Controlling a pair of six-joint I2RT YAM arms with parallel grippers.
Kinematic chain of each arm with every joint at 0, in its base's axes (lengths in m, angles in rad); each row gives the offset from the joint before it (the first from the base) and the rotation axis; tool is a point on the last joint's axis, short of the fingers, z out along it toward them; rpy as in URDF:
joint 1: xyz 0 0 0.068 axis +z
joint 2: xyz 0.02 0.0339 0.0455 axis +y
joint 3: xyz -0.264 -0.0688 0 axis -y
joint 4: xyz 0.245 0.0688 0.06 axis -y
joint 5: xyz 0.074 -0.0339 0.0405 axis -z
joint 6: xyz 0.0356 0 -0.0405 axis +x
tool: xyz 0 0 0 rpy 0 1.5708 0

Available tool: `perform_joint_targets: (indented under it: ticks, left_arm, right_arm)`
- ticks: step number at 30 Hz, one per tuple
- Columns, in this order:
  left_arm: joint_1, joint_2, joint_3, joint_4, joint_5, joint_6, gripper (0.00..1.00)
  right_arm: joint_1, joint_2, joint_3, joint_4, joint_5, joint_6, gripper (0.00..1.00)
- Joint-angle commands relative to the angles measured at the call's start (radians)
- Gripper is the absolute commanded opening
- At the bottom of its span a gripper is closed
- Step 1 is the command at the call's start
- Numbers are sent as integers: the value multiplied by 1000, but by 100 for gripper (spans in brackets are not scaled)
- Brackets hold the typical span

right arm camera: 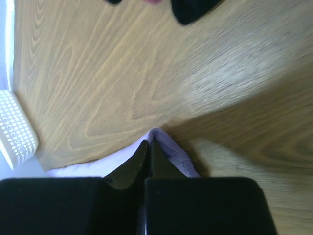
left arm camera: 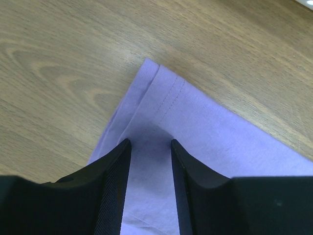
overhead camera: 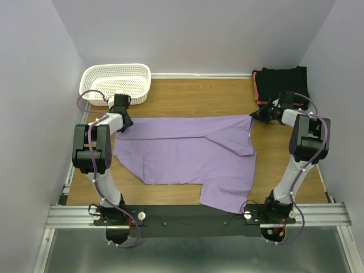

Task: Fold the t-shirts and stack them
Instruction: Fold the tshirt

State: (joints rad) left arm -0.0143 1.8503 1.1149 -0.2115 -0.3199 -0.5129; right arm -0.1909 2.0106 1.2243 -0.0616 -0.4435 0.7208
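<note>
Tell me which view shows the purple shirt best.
The top view: the whole purple shirt lies spread there. The left wrist view shows only one hemmed corner, the right wrist view only a tip pinched in the right gripper.

Top view: fixed high behind both arm bases, looking down and forward; far enough to take in the whole table (overhead camera: 193, 96).
Left wrist view: just behind the left gripper (left arm camera: 150, 147), looking along its fingers; very near the lavender shirt (left arm camera: 205, 132), whose corner lies ahead of the fingertips.
Right wrist view: just behind the right gripper (right arm camera: 148, 145), low over the wood; white basket (right arm camera: 14, 129) at the left edge.
Shared: each wrist view overlaps the top view at its own shirt corner.
</note>
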Motion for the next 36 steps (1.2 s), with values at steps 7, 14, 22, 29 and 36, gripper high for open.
perform_joint_targets:
  ticks: [7,14,22,29,36]
  left_arm:
    - [7,38,8,-37,19,-9,44]
    - [7,14,10,-14,31,2,58]
    - [2,-192,-36,0,42,22,78]
    - [-7,-472,-170,30,28,27,85]
    - [-53,-673,-323,43,45,66,84]
  right_arm:
    - [-36,68,61,5,6,-96,5]
    - [-36,83,69,3,-15,-164,14]
    - [-4,-211,-11,-101,90,-253,42]
    - [70,-368,-105,-139,123,-276,47]
    - [203,-435,-161,-202,120,-294,47]
